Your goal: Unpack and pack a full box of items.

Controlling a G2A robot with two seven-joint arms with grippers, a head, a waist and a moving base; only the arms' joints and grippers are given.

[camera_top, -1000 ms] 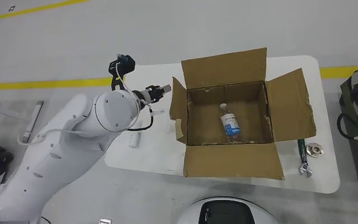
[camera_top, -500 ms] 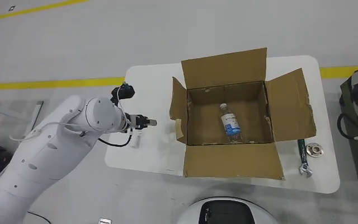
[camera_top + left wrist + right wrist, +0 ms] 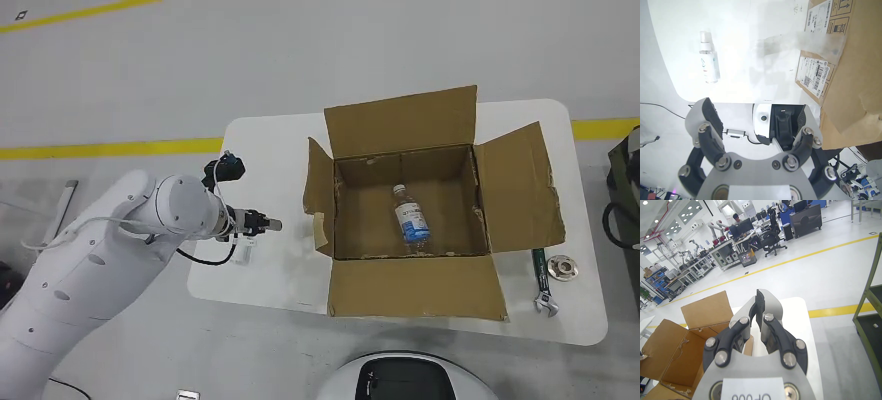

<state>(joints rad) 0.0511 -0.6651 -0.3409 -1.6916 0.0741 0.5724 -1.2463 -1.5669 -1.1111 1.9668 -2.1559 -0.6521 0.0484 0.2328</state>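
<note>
Left gripper (image 3: 262,226) hung with its fingers spread wide and empty over the left part of the white table (image 3: 270,150), just left of the cardboard box (image 3: 415,288). Right gripper (image 3: 759,306) had its fingers pressed together on nothing. A small clear spray bottle (image 3: 708,60) lay flat close by the left gripper. At the near right lay a wrench (image 3: 541,280) and a round metal disc (image 3: 562,267). The brown box stood open, four flaps folded outward, labels on its left wall. On its floor lay one clear plastic bottle (image 3: 410,221) with a blue label.
</note>
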